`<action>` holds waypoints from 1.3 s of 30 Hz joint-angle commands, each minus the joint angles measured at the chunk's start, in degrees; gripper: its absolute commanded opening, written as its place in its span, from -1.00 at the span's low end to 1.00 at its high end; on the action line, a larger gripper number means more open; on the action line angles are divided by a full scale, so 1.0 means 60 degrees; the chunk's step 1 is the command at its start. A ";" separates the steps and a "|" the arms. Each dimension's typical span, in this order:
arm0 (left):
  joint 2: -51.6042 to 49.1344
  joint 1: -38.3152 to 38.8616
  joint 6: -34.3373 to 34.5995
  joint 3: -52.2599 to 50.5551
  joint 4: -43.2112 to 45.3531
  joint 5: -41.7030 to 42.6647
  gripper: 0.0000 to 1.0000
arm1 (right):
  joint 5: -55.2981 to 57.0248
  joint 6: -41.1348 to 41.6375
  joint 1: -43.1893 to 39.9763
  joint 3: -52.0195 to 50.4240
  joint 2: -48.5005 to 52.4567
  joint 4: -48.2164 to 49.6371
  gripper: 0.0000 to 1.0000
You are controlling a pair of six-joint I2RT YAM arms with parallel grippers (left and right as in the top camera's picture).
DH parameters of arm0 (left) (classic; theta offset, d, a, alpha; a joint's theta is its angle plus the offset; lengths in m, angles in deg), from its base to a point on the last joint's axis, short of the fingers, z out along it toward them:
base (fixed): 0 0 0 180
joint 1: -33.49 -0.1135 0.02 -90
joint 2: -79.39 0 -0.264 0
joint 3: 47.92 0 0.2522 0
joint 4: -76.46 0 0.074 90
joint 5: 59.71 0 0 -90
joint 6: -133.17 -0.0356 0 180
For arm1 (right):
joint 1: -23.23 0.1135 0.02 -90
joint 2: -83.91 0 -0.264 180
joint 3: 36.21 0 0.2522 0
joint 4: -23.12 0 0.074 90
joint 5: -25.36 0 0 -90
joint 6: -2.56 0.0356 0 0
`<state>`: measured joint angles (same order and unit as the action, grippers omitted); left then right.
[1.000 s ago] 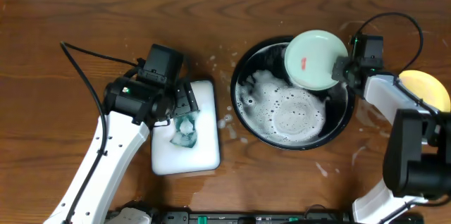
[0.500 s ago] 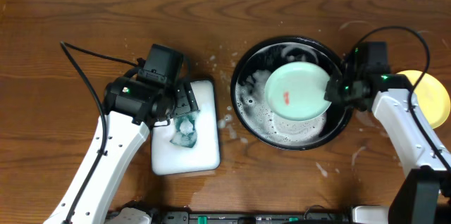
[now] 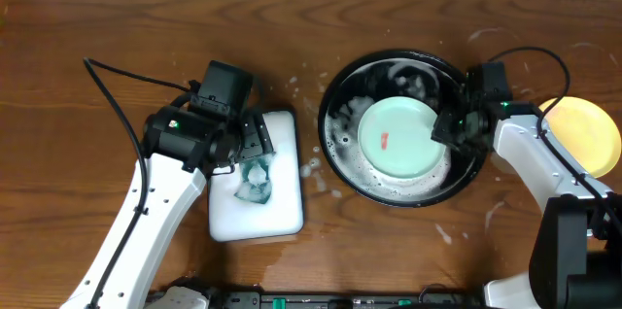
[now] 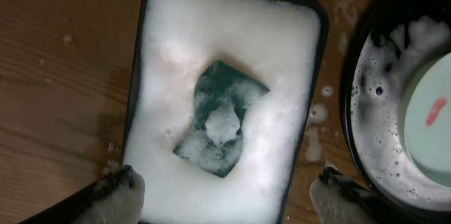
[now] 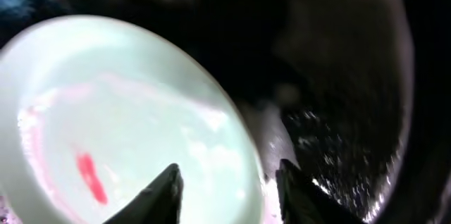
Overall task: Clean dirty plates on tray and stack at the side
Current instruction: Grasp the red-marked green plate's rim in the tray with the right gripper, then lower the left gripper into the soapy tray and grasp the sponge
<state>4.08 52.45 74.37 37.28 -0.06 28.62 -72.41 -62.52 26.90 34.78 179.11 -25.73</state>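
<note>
- Between the fingertips of the right pincer (image 5: 232, 185): the near rim of the mint-green plate (image 5: 127, 125). One finger sits over the plate's inner side and the other sits outside the rim. The jaws stand apart and do not pinch the rim.
- Just ahead of this pincer: the plate lies flat and face up inside the tray (image 5: 338, 76), with suds (image 3: 348, 144) around it. A red smear (image 5: 90, 178) marks the plate's floor.
- Handling, as I judge it: the plate is light, stiff and thin-walled. Wet with soapy water, it will be slippery.
- Grip point, as I judge it: take the plate at the rim, one finger inside and one outside. Seat the fingers deep before lifting, since a shallow pinch may let the plate slide out.
- Behind this pincer, outside the tray: the yellow plate (image 3: 588, 134) rests on the table (image 3: 97, 17).
- Far across the tray: the left pincer (image 4: 229, 192) hangs wide open and holds nothing. It is above the sponge (image 4: 222, 118), which lies in the foam dish (image 4: 162, 41).
- I can find no third plate in any view.
</note>
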 commanded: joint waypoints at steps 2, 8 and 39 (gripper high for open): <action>0.0022 -0.0040 -0.0095 0.0138 -0.0026 -0.0051 0.65 | -0.0710 -0.2943 0.0055 0.0339 -0.0098 -0.0004 -0.06; 0.0022 -0.0040 -0.0095 0.0138 -0.0022 -0.0051 0.66 | 0.0911 -0.4204 0.0047 0.0335 0.0310 0.0470 -0.19; -0.1759 -0.0040 -0.0255 -0.1687 0.1566 -0.0834 0.41 | 0.0251 -0.2874 0.0058 0.0335 0.1796 0.0251 -0.98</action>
<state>-3.04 52.43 74.31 30.41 7.96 24.34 -70.88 -81.36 26.85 37.25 187.59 -24.31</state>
